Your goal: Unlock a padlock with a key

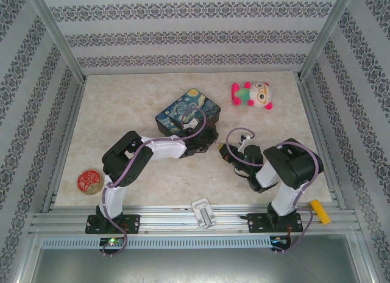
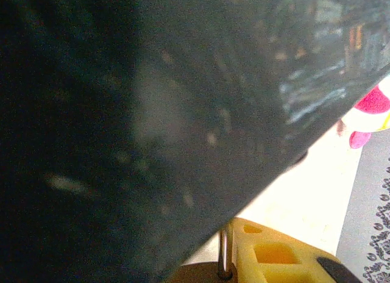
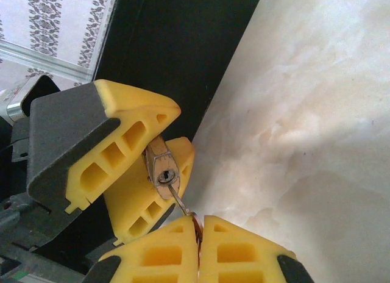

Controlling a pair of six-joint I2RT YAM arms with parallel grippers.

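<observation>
Our right gripper (image 3: 198, 227) sits nearest in its wrist view. Its yellow fingers are pressed together on the head of the key (image 3: 178, 197), whose thin blade slants up and left out of the pinch. The blade's tip meets the keyway in the end face of the padlock (image 3: 163, 170); we cannot tell how deep it goes in. The padlock is clamped between the two yellow fingers of our left gripper (image 3: 173, 136), which is drawn in narrow around the small brass body. In the left wrist view the silvery shackle (image 2: 225, 252) rises just beside a yellow finger. Close behind both grippers stands the dark painted tin (image 1: 187, 114) on the pale marbled table (image 1: 122, 106). Farther back lies a pink-and-white plush toy (image 1: 251, 94), well apart from both arms.
</observation>
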